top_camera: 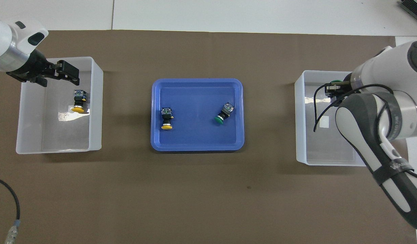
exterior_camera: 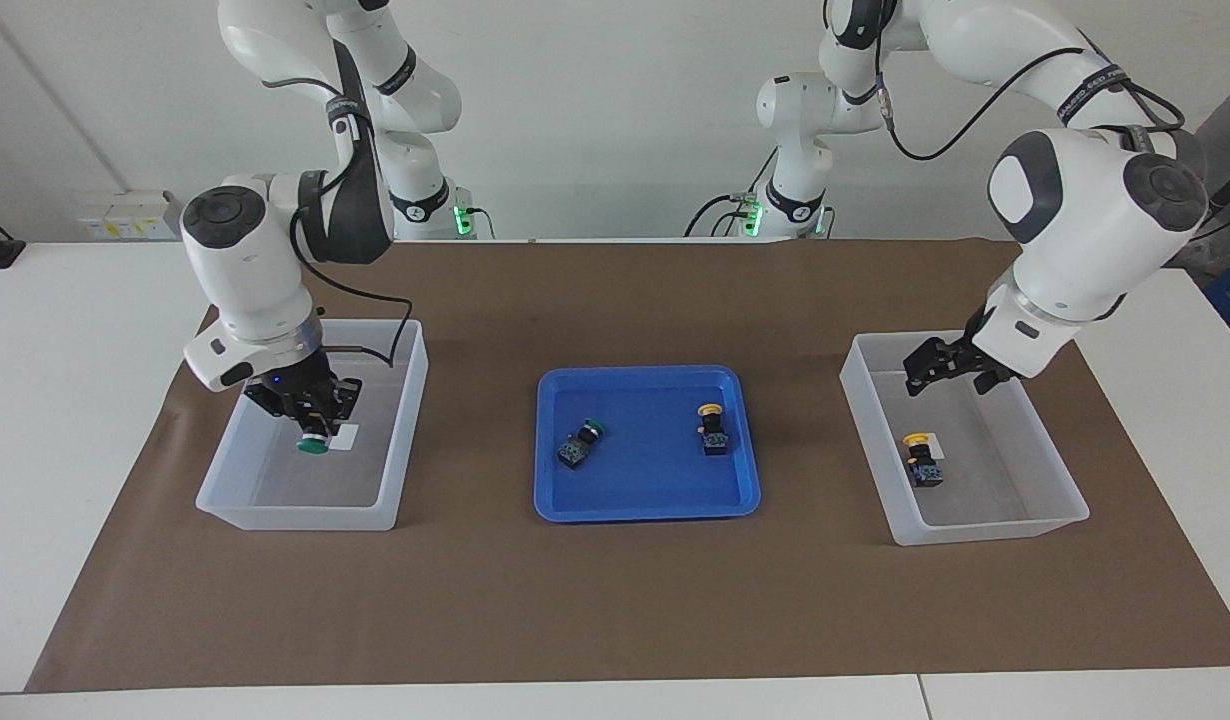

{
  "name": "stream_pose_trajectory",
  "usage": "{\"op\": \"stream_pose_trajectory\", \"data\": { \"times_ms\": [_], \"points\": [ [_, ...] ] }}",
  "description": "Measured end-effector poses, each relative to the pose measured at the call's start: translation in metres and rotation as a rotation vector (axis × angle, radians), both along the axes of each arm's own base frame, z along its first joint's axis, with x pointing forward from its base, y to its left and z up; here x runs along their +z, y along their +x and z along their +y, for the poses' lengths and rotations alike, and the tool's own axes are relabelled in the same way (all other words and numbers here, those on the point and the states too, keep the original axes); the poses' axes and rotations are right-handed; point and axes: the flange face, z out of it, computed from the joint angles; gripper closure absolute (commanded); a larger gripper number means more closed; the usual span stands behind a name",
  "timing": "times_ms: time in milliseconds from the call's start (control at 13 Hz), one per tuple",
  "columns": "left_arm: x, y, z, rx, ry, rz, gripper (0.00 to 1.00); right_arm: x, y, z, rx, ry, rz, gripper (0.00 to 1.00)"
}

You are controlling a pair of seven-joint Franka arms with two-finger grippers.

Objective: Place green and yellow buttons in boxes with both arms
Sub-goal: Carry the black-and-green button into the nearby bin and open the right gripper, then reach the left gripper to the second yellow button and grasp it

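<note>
My right gripper [exterior_camera: 313, 422] is shut on a green button [exterior_camera: 313, 445], cap down, hanging low over the clear box [exterior_camera: 295, 520] at the right arm's end. In the overhead view the right gripper [top_camera: 334, 87] shows only a sliver of green cap [top_camera: 336, 81]. My left gripper [exterior_camera: 923, 374] is open and holds nothing, raised over the other clear box [exterior_camera: 990, 533]. A yellow button [exterior_camera: 922, 462] lies on that box's floor. On the blue tray [exterior_camera: 645, 510] lie a green button [exterior_camera: 578, 445] and a yellow button [exterior_camera: 713, 432].
Brown paper [exterior_camera: 615, 600] covers the table under both boxes and the tray. A white label [top_camera: 325, 121] is stuck on the floor of the box at the right arm's end. A black cable [top_camera: 12, 200] lies near the left arm's base.
</note>
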Motion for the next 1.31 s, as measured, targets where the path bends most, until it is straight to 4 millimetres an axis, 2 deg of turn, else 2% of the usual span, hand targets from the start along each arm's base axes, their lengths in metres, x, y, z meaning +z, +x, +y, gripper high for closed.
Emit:
{"op": "stream_pose_trajectory", "data": {
  "times_ms": [231, 308, 385, 462, 615, 769, 846, 923, 1154, 1308],
  "points": [
    [0.002, -0.011, -0.082, 0.061, 0.004, -0.019, 0.05, -0.054, -0.026, -0.035, 0.027, 0.004, -0.018, 1.0],
    [0.004, -0.013, -0.104, 0.081, -0.004, -0.048, 0.07, -0.07, -0.035, -0.039, 0.029, 0.008, -0.02, 1.0],
    [0.002, -0.014, -0.12, 0.095, -0.012, -0.073, 0.1, -0.083, -0.041, -0.039, 0.032, 0.012, -0.016, 1.0],
    [-0.005, -0.015, -0.132, 0.094, -0.016, -0.084, 0.14, -0.089, -0.045, -0.035, 0.038, 0.014, -0.015, 0.96],
    [-0.033, -0.018, -0.155, 0.09, -0.018, -0.09, 0.21, -0.09, -0.045, -0.03, 0.048, 0.016, -0.02, 0.55],
    [-0.071, -0.025, -0.177, 0.106, -0.013, -0.096, 0.26, -0.09, -0.045, -0.028, 0.05, 0.017, -0.021, 0.16],
    [-0.089, -0.03, -0.187, 0.109, -0.006, -0.099, 0.28, -0.09, -0.045, -0.027, 0.049, 0.018, -0.022, 0.04],
    [-0.108, -0.034, -0.196, 0.11, 0.002, -0.104, 0.28, -0.09, -0.045, -0.025, 0.049, 0.019, -0.023, 0.0],
    [-0.156, -0.045, -0.217, 0.103, 0.006, -0.105, 0.28, -0.086, -0.043, -0.015, 0.061, 0.02, -0.031, 0.0],
    [-0.169, -0.052, -0.222, 0.093, 0.013, -0.094, 0.28, -0.062, -0.036, -0.011, 0.062, 0.014, -0.073, 0.0]
  ]
}}
